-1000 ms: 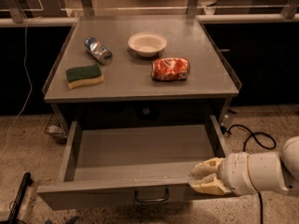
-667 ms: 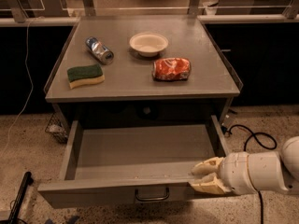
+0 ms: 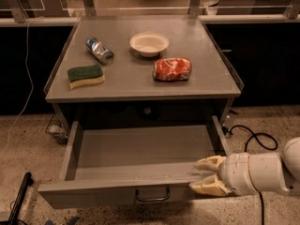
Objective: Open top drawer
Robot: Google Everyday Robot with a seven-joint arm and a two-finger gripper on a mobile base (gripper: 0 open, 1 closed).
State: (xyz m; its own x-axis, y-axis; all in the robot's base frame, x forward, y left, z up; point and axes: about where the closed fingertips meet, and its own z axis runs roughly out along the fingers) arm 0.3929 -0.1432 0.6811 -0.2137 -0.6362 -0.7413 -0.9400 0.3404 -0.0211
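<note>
The top drawer (image 3: 140,146) is a wide, shallow grey metal tray under the grey table. It stands pulled far out toward me, and its inside is bare. Its dark loop handle (image 3: 152,195) hangs at the middle of the front panel. My gripper (image 3: 202,175), cream-coloured on a white forearm, comes in from the right at the drawer's front right corner. Its two fingers are apart, one over the inside of the front rim and one lower on the outside. No other drawers show.
On the tabletop (image 3: 126,83) lie a green and yellow sponge (image 3: 86,76), a tipped can (image 3: 99,50), a white bowl (image 3: 149,43) and a red soda can (image 3: 172,69). A black cable (image 3: 253,137) loops on the floor at right. A dark pole (image 3: 18,196) lies at lower left.
</note>
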